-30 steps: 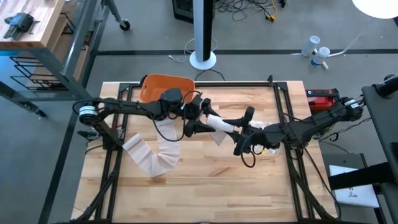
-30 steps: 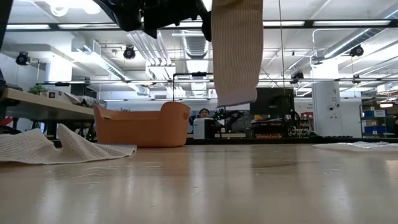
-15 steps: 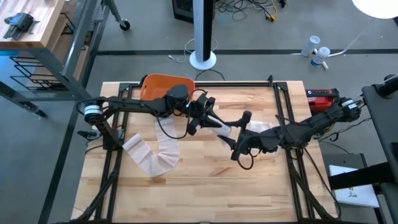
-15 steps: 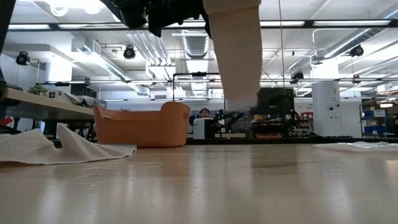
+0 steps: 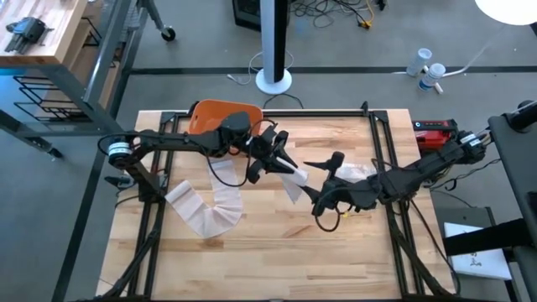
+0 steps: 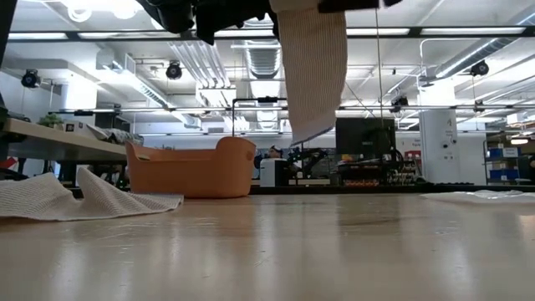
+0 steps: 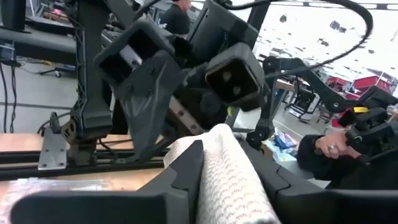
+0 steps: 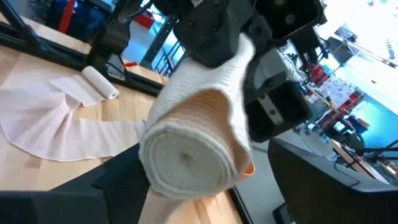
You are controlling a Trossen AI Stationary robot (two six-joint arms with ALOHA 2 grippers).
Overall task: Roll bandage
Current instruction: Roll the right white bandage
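You have the bandage roll (image 8: 189, 155) lifted above the middle of the table (image 5: 277, 252), caught between both arms: the left gripper (image 5: 270, 158) is closed narrowly on the roll, its fingers (image 7: 180, 171) flanking the white fabric in the left wrist view, and the right gripper (image 5: 323, 200) faces it just beside, but you cannot tell from these views whether its fingers are clamped or slack. A loose flap (image 6: 313, 71) hangs down from the roll, and a separate bandage is on the left side of the table, where it lies in folds near the orange basket (image 5: 220, 117). To do this turn well, keep the roll's axis level and steady with one gripper while the other feeds the winding, and hold light tension on the tail so each layer lands square on the last. Watch the hanging flap; if it twists, the edges will probably stagger and the roll will cone
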